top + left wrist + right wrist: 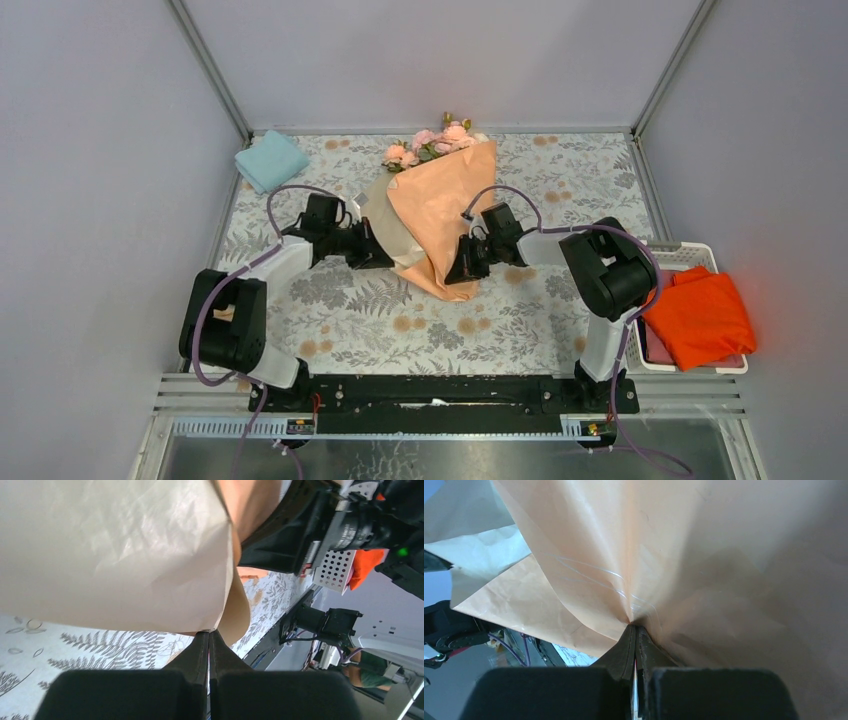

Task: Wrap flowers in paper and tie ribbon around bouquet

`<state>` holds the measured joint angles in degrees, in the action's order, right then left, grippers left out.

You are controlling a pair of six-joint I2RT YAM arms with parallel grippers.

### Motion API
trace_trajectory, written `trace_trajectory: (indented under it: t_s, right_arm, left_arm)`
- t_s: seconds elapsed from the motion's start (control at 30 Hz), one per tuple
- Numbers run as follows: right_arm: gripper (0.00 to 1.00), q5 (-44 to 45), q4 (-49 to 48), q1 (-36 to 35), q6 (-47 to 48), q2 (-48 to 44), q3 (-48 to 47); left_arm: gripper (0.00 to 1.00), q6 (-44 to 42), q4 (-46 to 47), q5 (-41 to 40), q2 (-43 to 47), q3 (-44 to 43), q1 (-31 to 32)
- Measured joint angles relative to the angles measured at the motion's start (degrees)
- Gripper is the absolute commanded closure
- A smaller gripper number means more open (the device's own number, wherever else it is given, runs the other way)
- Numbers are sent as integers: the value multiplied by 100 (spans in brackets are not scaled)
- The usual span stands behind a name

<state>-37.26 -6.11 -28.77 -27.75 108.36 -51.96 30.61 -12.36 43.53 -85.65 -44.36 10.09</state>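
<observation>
I've both clenched on the paper (440, 205) — left gripper (383, 259) at its pale flap, right gripper (461, 271) opposite. Its length runs toward the far edge of the tabletop (350, 322), flowers (432, 146) leading.

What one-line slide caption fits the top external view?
Left fingers and right fingers pinch crinkly peach-orange wrapping paper around pink artificial roses.

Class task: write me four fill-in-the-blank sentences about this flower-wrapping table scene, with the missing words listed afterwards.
Pink and cream artificial roses poke out of the peach-orange crinkly ____ sheet.
The right gripper is ____ on that sheet.
A folded light-blue cloth lies at the table's far ____ corner.
The white perforated basket holds a bright ____ cloth.
Missing words: paper; shut; left; orange.
</observation>
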Motion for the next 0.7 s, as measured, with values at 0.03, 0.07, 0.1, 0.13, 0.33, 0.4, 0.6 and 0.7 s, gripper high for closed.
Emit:
trace_trajectory:
  t_s: [0.03, 0.07, 0.1, 0.13, 0.33, 0.4, 0.6, 0.7]
  right_arm:
    - [100, -4, -24, 0, -7, 0, 11]
    - [100, -11, -50, 2, -15, 0, 22]
    - [100, -15, -72, 2, -22, 0, 31]
    - [100, -17, -98, 2, -28, 0, 39]
    - [100, -33, -210, 0, -39, 0, 83]
    - [100, -35, -214, 0, -39, 0, 87]
    - [100, -35, -299, 2, -39, -20, 140]
    - [100, -37, -352, 2, -42, -31, 181]
  left_arm:
    - [100, -15, 0, -11, 22, -59, 52]
    - [100, -28, -2, -26, 33, -129, 103]
    - [100, -33, -4, -28, 33, -195, 146]
    - [100, -35, -13, -33, 33, -254, 179]
    - [75, 26, 0, -48, 44, -240, 190]
    - [63, 175, 225, -35, 68, -4, 118]
    - [46, 778, 922, -118, 7, 962, -144]
    - [43, 1029, 1154, -177, 4, 1274, -199]
